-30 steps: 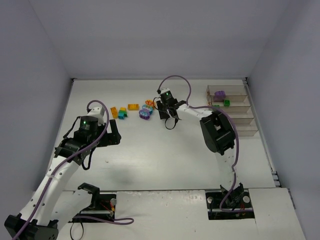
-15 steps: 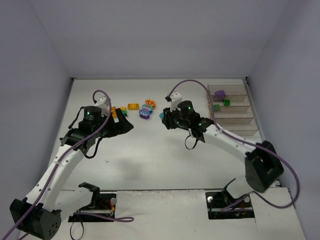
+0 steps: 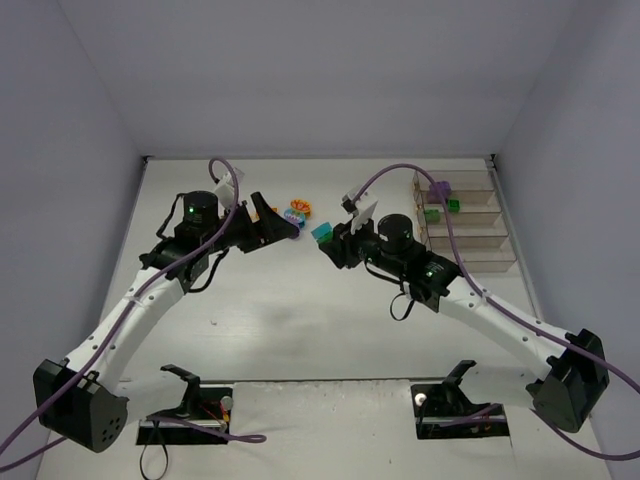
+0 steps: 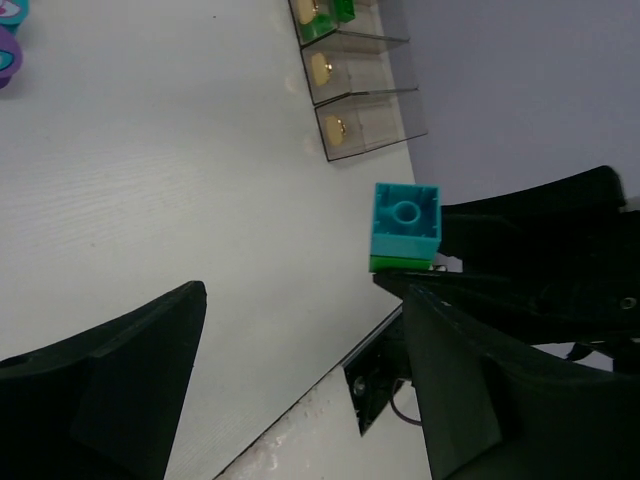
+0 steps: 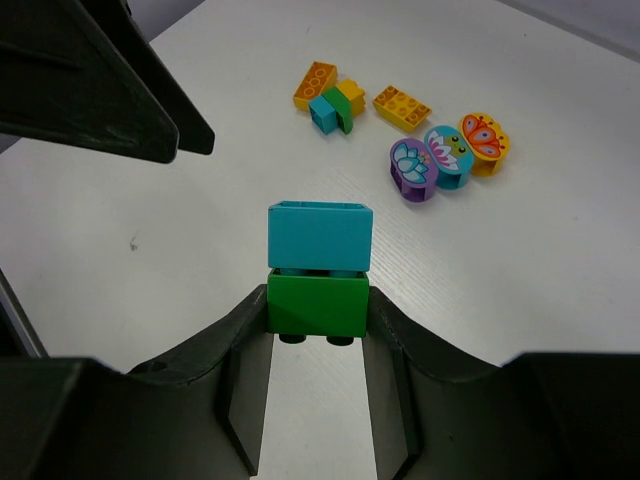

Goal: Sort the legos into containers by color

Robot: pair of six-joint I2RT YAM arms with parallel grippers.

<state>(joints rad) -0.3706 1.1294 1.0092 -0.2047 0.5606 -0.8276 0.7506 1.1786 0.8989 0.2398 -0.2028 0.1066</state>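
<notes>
My right gripper (image 5: 318, 305) is shut on a green brick (image 5: 317, 303) that has a teal brick (image 5: 320, 236) stuck to it, and both are held above the table (image 3: 300, 300). That stack (image 3: 321, 231) hangs mid-table, and the left wrist view shows it too, as teal brick (image 4: 406, 222) on green. My left gripper (image 3: 283, 222) stands open and empty just left of it, facing it. Loose legos lie beyond: an orange brick (image 5: 402, 107), a teal-green-yellow cluster (image 5: 336, 105), and round purple (image 5: 409, 169), teal (image 5: 447, 154) and orange (image 5: 484, 142) pieces. The containers (image 3: 465, 220) stand at the far right.
The far bin holds a purple brick (image 3: 439, 189) and the one beside it holds green bricks (image 3: 432, 214). The left wrist view shows the containers (image 4: 355, 70) against the right wall. The left arm hides part of the loose pile in the top view.
My left gripper has swung up and right to the pile, and its jaws have narrowed. The right arm has carried the teal-green stack away from the pile toward mid-table, its elbow swinging out right.
</notes>
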